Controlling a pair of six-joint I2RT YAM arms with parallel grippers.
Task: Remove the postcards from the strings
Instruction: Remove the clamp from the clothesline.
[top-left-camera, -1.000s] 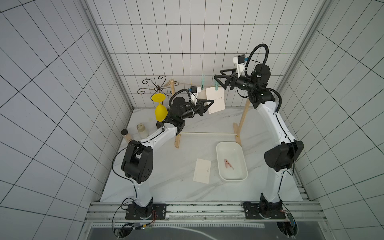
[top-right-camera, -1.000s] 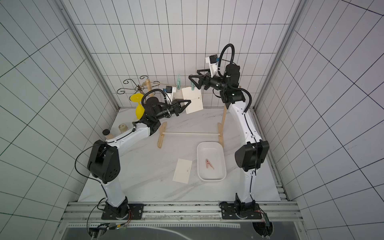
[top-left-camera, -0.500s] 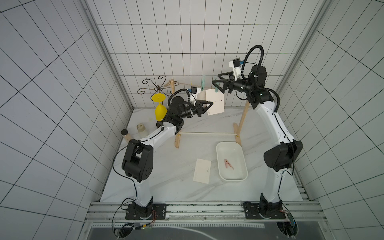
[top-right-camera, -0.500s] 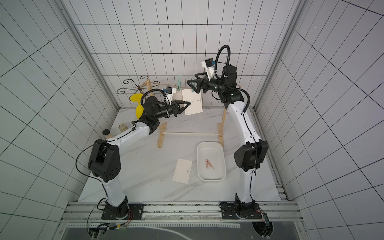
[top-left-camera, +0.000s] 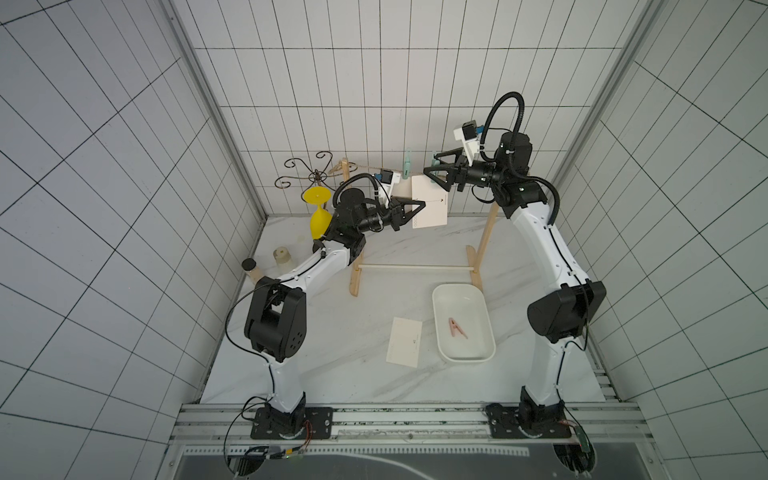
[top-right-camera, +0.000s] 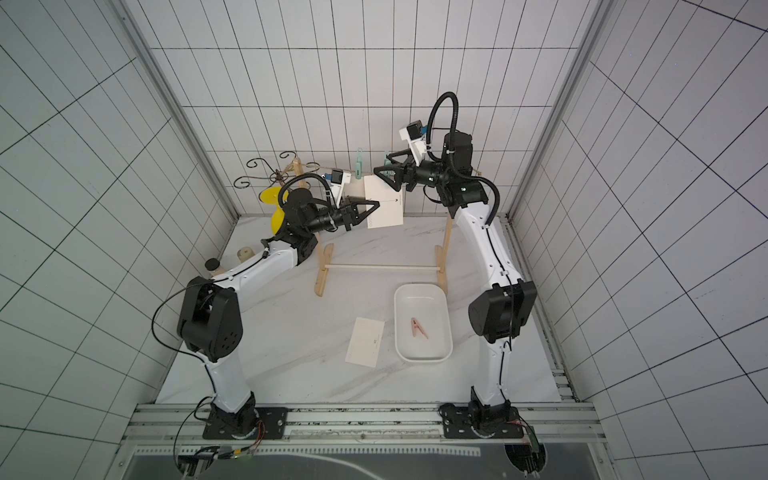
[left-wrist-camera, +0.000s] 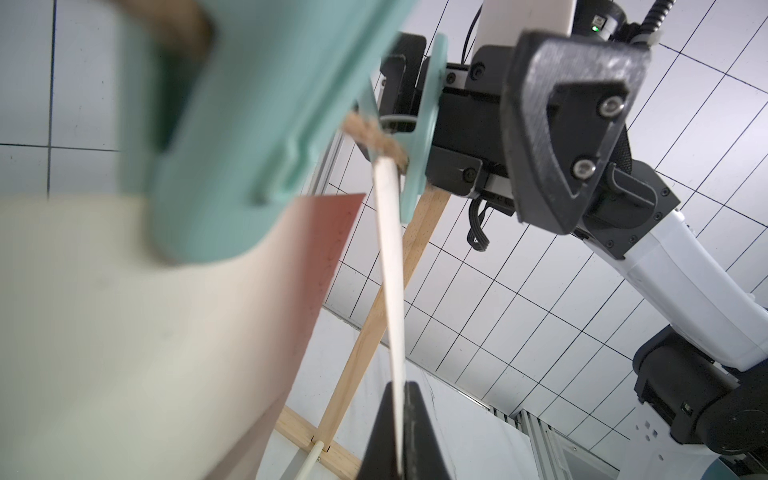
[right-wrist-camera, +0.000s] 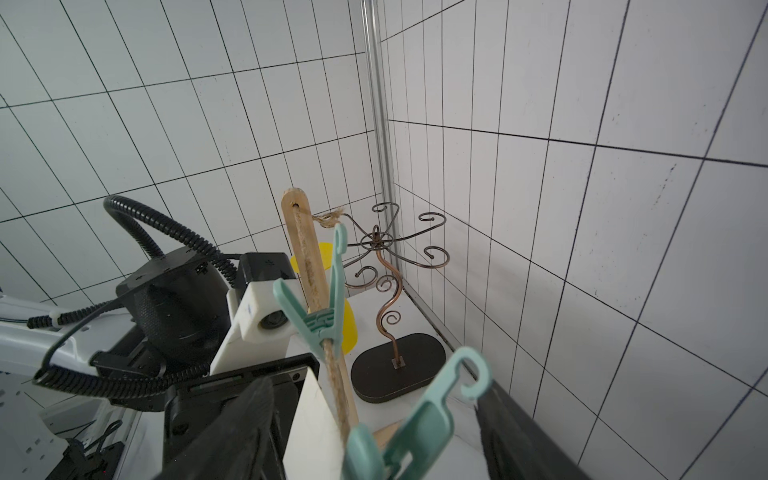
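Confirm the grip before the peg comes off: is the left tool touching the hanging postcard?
Touching. In the left wrist view the left tool is shut on the postcard, whose thin edge runs straight into the closed tips with no gap.

wooden frame (top-left-camera: 484, 241) across table (top-left-camera: 332, 332), tray (top-left-camera: 473, 311) in front

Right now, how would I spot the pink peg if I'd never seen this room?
Look at the marble table, then the white tray on it. The pink peg lies alone inside that tray. The teal pegs are clipped up on the string instead.
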